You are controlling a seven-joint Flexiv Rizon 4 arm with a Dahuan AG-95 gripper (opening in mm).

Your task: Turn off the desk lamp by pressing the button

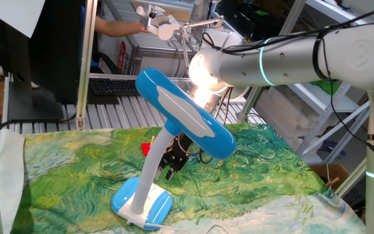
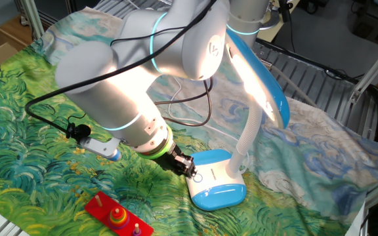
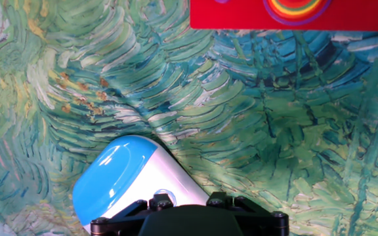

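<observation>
The desk lamp stands on the painted cloth. Its long sky-blue head (image 1: 180, 110) with a white stripe sits on a curved white neck (image 1: 154, 156) above the oval blue-and-white base (image 1: 141, 201). The lamp is lit and shines on my arm. In the other fixed view my gripper (image 2: 190, 168) sits at the left edge of the base (image 2: 218, 187), right by the small round button (image 2: 199, 177). The hand view shows the base (image 3: 133, 177) and the button (image 3: 164, 196) just in front of the gripper body. That view does not show the fingertips clearly.
A red ring-stacking toy (image 2: 117, 215) lies on the cloth near the front edge; it also shows in the hand view (image 3: 294, 13). A small blue-and-white device (image 2: 104, 149) with a black cable is mounted on my wrist. Metal shelving stands behind the table.
</observation>
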